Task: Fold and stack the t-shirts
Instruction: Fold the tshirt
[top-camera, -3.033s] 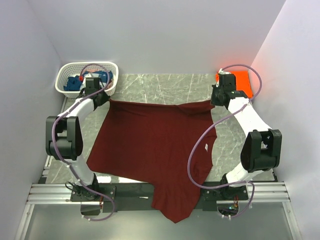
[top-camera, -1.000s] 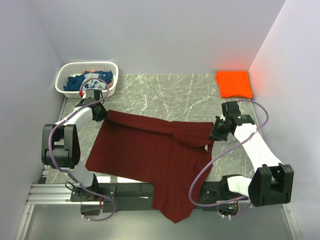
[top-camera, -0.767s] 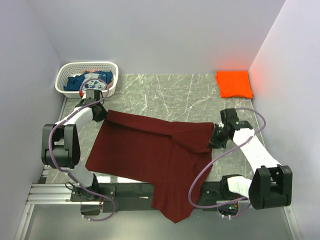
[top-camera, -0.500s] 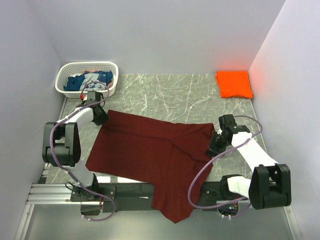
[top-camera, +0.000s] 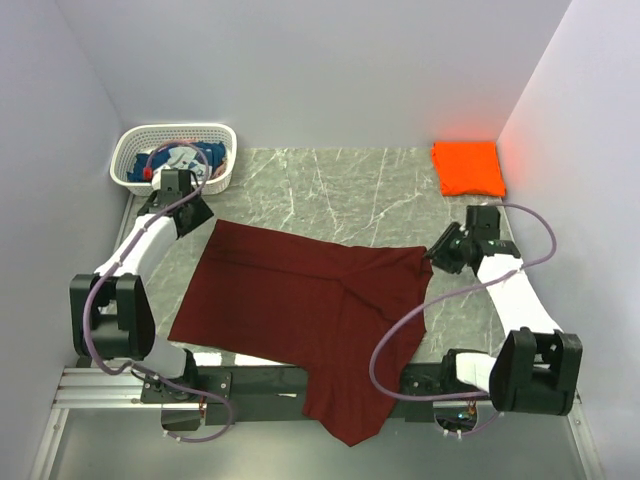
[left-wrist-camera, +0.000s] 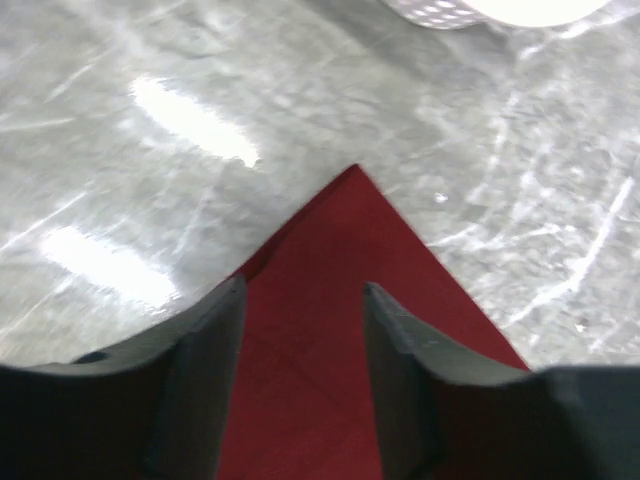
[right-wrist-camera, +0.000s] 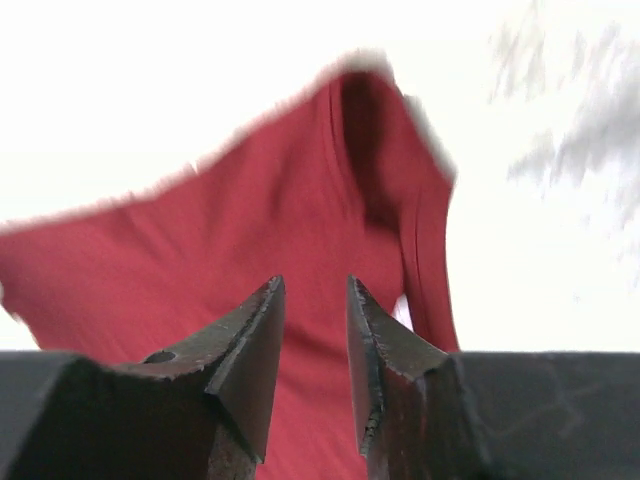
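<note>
Left fingers (left-wrist-camera: 200, 370) and right fingers (right-wrist-camera: 250, 350) now apart, off the maroon t-shirt (top-camera: 290, 290).

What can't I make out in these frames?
Blue shirt: top view, mostly hidden inside the basket; print unreadable.
Basket: left wrist view, cut off by the top edge.
Maroon shirt: right wrist view, blurred; table around it washed out by glare.

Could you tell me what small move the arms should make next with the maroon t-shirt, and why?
Probably bring both arms down to the far corners of the maroon t-shirt and close on them again. The left end effector and right end effector stand open, holding nothing, at its far corners, which rest on the table, while its near part hangs over the front rail.
</note>
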